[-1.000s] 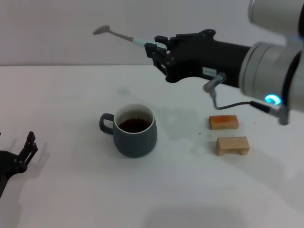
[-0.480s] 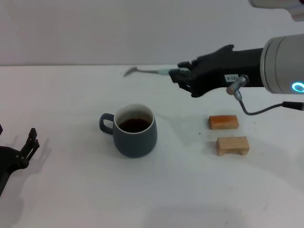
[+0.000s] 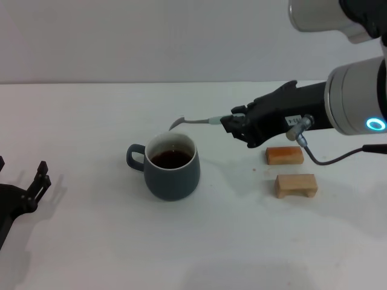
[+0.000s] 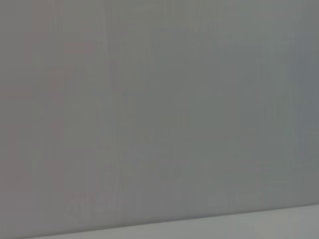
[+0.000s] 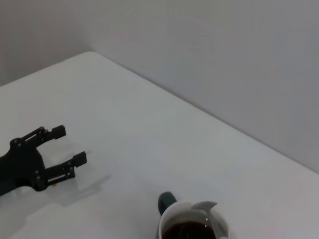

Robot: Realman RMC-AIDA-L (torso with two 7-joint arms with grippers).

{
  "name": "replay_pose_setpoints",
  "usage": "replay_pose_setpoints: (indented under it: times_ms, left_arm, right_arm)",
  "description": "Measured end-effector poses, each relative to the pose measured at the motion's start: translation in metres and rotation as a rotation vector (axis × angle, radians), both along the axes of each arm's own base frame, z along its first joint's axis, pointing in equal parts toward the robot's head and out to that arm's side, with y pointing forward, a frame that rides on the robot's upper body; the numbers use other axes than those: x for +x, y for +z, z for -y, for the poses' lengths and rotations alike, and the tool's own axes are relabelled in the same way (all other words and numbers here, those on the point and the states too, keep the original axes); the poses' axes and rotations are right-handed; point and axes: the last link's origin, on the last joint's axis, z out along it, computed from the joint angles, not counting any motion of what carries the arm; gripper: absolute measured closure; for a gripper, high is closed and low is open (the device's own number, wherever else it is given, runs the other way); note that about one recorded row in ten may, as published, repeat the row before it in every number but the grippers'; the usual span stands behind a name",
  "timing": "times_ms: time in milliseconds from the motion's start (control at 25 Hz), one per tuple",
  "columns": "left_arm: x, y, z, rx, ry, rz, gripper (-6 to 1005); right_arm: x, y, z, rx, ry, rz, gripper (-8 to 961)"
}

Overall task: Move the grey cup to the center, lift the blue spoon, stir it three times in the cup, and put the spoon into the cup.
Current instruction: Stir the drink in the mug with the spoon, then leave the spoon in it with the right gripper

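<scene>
A grey cup (image 3: 172, 166) with dark liquid inside stands near the middle of a white surface (image 3: 91, 121), its handle pointing toward the robot's left. The right gripper (image 3: 233, 122) reaches in from the right, its jaws pinching the pale handle of the blue spoon (image 3: 196, 121). The spoon lies almost level, its metal bowl hanging just above the cup's far rim. Two small wooden blocks (image 3: 290, 170) sit to the cup's right. The left gripper (image 3: 37, 181) rests low at the left edge, well apart, its jaws spread.
</scene>
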Motion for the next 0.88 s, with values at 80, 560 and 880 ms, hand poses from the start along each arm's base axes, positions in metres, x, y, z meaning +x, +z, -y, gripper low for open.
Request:
replay_pose_setpoints:
  times_ms: [80,560,880]
  left_arm:
    - [-0.001,0.001,0.001,0.001,0.002,-0.001,145]
    - [-0.004,0.001,0.006,0.000,0.012,-0.003,145]
    - [-0.006,0.001,0.011,0.000,0.018,-0.003,146]
  right_arm:
    - [0.003,-0.002,0.001,-0.009,-0.015,0.000,753]
    - [0.020,-0.025,-0.002,-0.073,-0.079,0.012,747]
    - [0.018,-0.032,-0.010,-0.065,-0.070,-0.003,744]
